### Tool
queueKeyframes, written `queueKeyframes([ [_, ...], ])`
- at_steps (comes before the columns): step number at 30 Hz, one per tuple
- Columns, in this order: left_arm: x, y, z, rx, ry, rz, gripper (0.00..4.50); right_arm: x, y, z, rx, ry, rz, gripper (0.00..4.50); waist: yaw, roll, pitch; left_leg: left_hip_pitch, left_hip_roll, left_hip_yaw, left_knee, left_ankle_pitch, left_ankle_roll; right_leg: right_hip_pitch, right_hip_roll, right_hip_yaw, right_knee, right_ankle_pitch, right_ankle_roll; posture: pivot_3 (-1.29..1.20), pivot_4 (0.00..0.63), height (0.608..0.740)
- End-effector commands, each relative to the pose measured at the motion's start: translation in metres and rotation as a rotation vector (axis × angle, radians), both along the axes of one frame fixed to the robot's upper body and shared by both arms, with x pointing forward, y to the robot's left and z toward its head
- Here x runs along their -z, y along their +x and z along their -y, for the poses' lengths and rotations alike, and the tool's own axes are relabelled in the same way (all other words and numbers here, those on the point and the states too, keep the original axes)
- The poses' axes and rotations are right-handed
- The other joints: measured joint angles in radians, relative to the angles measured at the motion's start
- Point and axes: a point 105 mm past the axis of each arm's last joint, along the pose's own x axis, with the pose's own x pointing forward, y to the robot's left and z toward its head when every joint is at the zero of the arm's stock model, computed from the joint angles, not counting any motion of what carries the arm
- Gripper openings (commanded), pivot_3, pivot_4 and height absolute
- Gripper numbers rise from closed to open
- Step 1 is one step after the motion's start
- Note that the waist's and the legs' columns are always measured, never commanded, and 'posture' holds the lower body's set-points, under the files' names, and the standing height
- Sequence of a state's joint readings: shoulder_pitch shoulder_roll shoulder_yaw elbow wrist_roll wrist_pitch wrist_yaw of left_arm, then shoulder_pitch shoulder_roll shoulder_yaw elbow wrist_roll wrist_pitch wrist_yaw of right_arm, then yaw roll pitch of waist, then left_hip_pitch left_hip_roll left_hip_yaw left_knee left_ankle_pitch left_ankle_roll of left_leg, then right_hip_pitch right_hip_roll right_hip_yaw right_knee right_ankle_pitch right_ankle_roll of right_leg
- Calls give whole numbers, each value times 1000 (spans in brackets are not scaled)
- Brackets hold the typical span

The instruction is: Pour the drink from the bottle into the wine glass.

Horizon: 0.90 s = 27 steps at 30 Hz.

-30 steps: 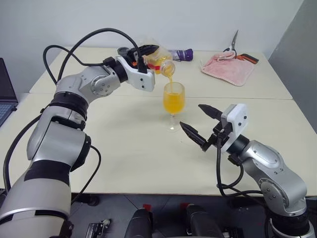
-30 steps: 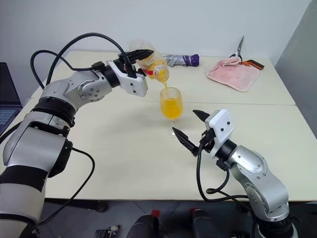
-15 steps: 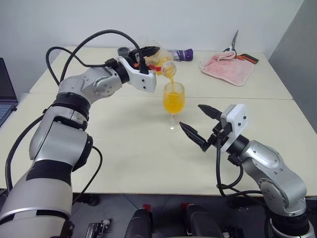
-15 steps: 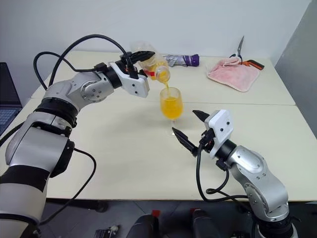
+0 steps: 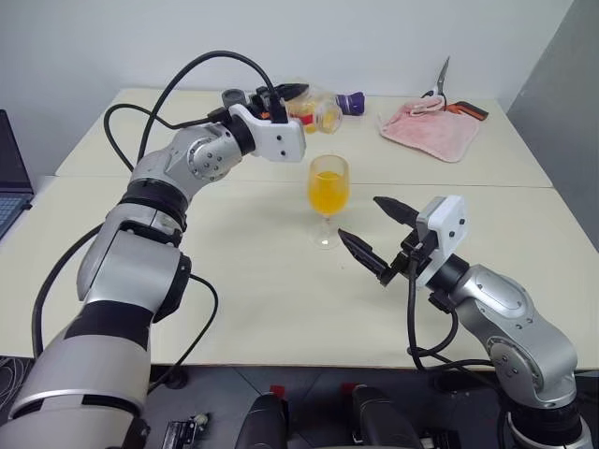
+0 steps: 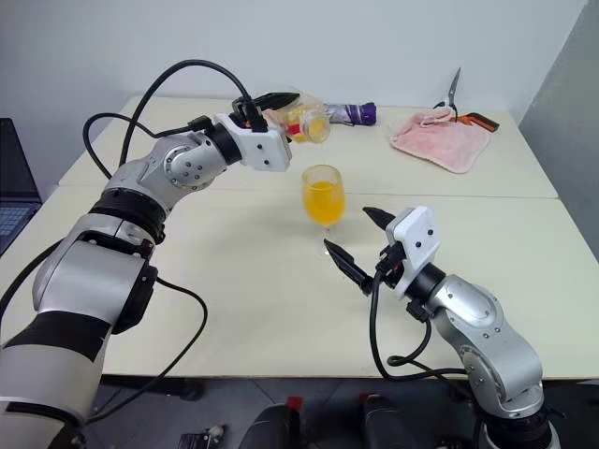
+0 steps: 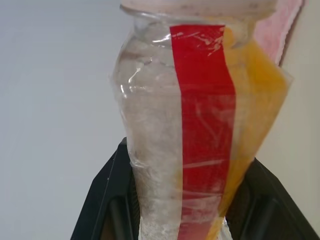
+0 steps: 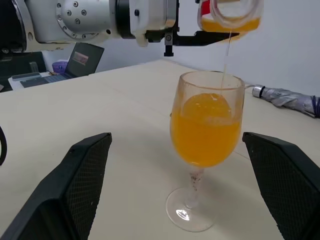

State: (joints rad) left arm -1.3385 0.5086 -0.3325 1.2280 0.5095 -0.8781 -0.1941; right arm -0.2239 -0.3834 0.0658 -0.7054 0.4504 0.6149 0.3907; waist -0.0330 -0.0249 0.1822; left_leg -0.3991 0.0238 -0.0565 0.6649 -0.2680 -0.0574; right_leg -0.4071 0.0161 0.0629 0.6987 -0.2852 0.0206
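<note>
My left gripper (image 5: pixel 292 99) is shut on the clear bottle (image 5: pixel 320 114) with its red label strip (image 7: pixel 205 125). It holds the bottle almost level, above and just behind the wine glass (image 5: pixel 328 192). A little orange drink (image 8: pixel 230 22) lies in the bottle's neck, and a thin trickle falls from its mouth into the glass. The glass stands upright on the table, its bowl more than half full of orange drink (image 8: pixel 205 132). My right gripper (image 5: pixel 363 220) is open just in front and to the right of the glass, without touching it.
A pink cloth (image 5: pixel 430 126) and scissors (image 5: pixel 440 84) lie at the back right of the table (image 5: pixel 234 281). A folded umbrella (image 5: pixel 351 101) lies behind the bottle. A laptop (image 5: pixel 9 178) sits at the far left edge.
The left wrist has rolled the bottle back from a steep tilt to nearly level, and the thick stream has thinned to a trickle. The right arm stayed still.
</note>
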Motion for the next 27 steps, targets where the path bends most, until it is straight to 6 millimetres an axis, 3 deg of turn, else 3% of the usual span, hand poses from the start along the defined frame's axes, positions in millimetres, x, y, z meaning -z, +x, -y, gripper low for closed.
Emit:
queueKeyframes([
  [1,-13,-2,-2,21,-86,-17,1713,-15,-6,-5,-19,14,78,4500,-1,0,0,0,0,0,0,0,0,0,0,0,0,0,0,0,150,740],
  [6,-18,3,-7,77,-364,-205,1712,-17,-6,-8,-33,4,110,4500,0,0,0,0,0,0,1,0,0,0,0,0,0,0,0,0,150,740],
  [11,-12,9,-38,79,-612,-382,1708,-8,-16,-17,-157,-38,43,4500,-10,0,0,0,0,0,1,0,0,0,0,0,1,0,0,0,150,740],
  [19,42,0,-120,-142,-815,-524,1707,-4,-8,-31,-251,-121,24,4500,-32,0,0,2,2,-1,2,0,0,0,1,0,5,0,0,0,150,740],
  [27,87,-20,-163,-336,-963,-580,1707,3,4,-44,-266,-179,21,4500,-9,0,0,-1,3,-3,8,0,0,0,-2,-1,7,0,0,0,150,740],
])
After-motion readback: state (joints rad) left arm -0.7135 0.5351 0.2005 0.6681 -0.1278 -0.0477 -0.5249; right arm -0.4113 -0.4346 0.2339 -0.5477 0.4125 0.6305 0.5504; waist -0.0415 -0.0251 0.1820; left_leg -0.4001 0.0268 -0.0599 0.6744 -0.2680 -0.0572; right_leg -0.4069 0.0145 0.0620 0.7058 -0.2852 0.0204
